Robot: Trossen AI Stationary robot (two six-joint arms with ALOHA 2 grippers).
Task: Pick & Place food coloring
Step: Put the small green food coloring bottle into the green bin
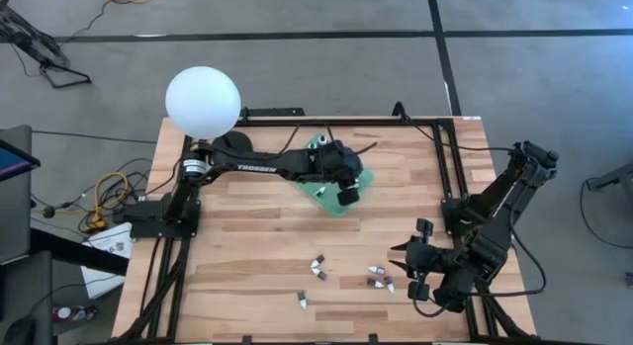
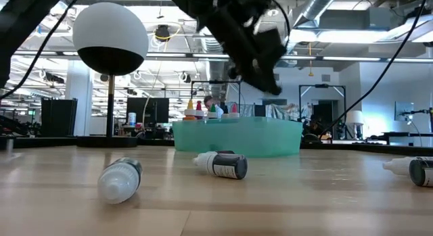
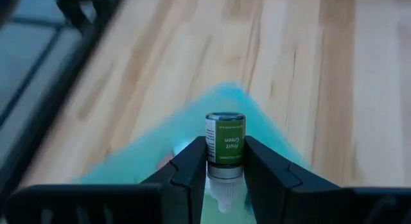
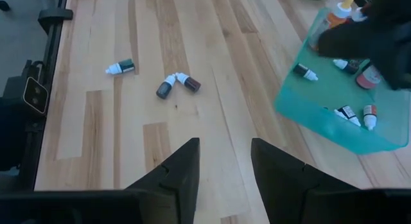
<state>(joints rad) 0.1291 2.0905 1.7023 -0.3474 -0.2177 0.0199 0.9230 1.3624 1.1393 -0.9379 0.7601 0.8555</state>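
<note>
My left gripper (image 1: pixel 345 193) hangs over the green tray (image 1: pixel 323 194) at the table's far middle, shut on a small bottle of food coloring with a green label (image 3: pixel 225 140). Several more bottles lie in the tray (image 4: pixel 340 115). Loose bottles lie on their sides on the wood near the front: a pair (image 1: pixel 318 267), a group of three and a single one (image 1: pixel 302 299). At the near right, my right gripper (image 4: pixel 225 172) stands open above bare wood with nothing between its fingers. My left gripper pinches the green-labelled bottle between its two fingers (image 3: pixel 192 166), which lie on opposite sides of the body's end by the white dropper tip (image 3: pixel 224 161). The fingers slant down from the table's left. The bottle lies along them, tip toward the wrist, lifted clear above the tray.
A white globe lamp (image 1: pixel 203 100) on a black base stands at the far left corner. A black frame runs along the table's far and right edges (image 1: pixel 447 147). Bare wood lies between the tray and the loose bottles (image 2: pixel 220 165).
</note>
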